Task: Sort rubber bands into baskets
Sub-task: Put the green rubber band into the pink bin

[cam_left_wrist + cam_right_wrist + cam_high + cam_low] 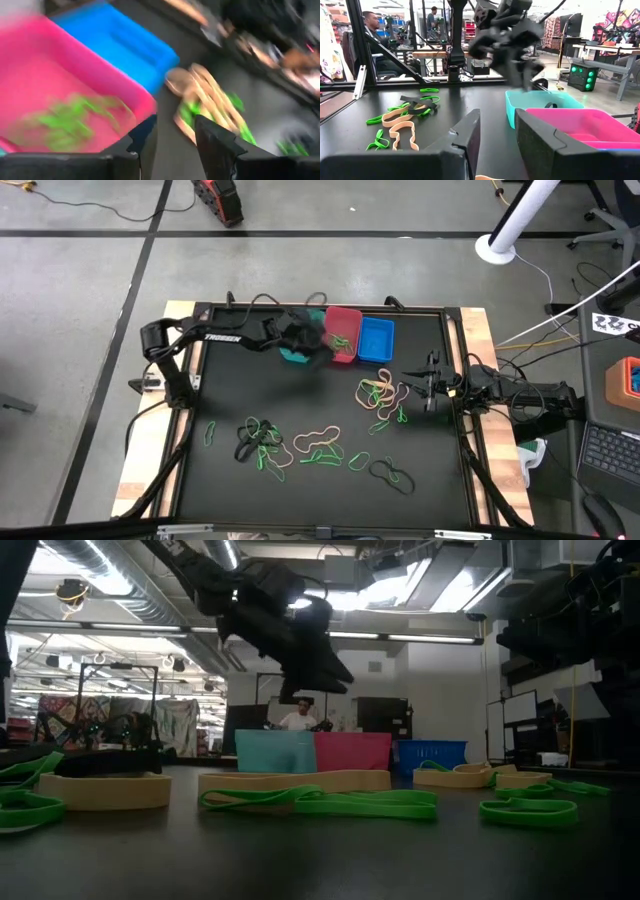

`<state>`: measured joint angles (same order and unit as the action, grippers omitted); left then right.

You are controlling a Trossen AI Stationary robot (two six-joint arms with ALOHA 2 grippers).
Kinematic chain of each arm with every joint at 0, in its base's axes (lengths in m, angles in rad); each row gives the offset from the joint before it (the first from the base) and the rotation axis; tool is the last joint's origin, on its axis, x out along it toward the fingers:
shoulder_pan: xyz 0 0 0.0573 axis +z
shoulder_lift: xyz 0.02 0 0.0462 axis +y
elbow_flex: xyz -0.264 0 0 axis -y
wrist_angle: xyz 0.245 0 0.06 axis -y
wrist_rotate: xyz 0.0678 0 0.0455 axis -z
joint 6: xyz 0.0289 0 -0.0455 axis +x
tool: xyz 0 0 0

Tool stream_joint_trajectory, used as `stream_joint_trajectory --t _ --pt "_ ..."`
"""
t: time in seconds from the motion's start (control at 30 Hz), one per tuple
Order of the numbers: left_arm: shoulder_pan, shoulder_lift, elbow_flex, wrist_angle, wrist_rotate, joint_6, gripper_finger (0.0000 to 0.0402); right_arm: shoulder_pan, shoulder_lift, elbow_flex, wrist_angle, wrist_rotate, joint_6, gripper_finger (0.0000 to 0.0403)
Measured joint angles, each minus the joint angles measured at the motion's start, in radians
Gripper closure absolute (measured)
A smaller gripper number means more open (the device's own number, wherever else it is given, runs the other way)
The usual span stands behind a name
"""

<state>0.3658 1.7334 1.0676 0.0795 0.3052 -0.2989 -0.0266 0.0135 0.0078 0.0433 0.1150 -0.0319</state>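
Observation:
Three baskets stand side by side at the table's far middle: teal [292, 357], pink [345, 320] and blue [376, 340]. Green rubber bands [70, 120] lie in the pink one, and a black band [550, 105] in the teal one. Loose green, tan and black rubber bands lie on the black mat in clusters [383, 395], [262, 442], [318, 445]. My left gripper [175, 122] hangs open over the teal and pink baskets [322, 352], nothing between its fingers. My right gripper [497, 117] rests open at the table's right side [427, 385], pointing level toward the baskets.
Black cables run along the mat's left and right edges [190, 430]. A black band [392, 474] lies near the front right. The mat sits on a wooden tabletop [480, 330]. A person [298, 718] sits in the room beyond the table.

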Motion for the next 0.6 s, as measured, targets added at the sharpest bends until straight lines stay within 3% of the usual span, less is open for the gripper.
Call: stream_joint_trajectory --t 0.13,0.33,0.6 --pt "-0.085 -0.051 0.000 -0.262 0.050 -0.025 0.0274 0.000 0.000 0.000 0.000 0.000 0.000 0.0281" --pt "-0.238 -0.094 0.000 -0.665 0.053 -0.210 0.0274 0.000 0.000 0.000 0.000 -0.001 0.000 0.0281" --pt "-0.443 -0.093 0.000 -0.939 0.041 -0.425 0.0274 0.000 0.000 0.000 0.000 -0.001 0.000 0.0281"
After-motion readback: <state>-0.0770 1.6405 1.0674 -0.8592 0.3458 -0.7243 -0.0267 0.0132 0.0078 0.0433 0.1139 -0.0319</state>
